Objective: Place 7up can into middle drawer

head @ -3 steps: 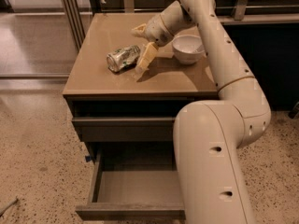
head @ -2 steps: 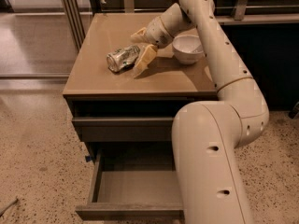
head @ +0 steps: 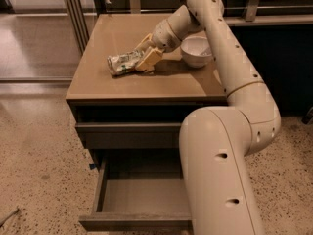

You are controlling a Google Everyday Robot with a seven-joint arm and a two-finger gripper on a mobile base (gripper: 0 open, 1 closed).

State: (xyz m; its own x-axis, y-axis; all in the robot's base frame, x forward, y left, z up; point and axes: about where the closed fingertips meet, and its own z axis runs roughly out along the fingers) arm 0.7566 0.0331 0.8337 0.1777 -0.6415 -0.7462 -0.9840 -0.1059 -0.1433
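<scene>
The 7up can point(head: 121, 63), silver with green print and dented, lies on its side on the cabinet top point(head: 112, 33), left of centre. My gripper point(head: 146, 53) reaches in from the right. It is closing, with one finger in front of the can's right end and one behind it, low over the surface. The can rests on the cabinet top. The middle drawer point(head: 142, 196) is pulled open below, and its grey floor is bare; my arm hides its right part.
A white bowl point(head: 196, 51) stands on the cabinet top just right of the gripper. A closed drawer front point(head: 128, 134) sits above the open drawer. My large arm point(head: 220, 170) fills the right foreground. Speckled floor lies to the left.
The gripper has moved left and down along the cabinet top, and its fingers now sit either side of the can's right end. The can has shifted slightly left.
</scene>
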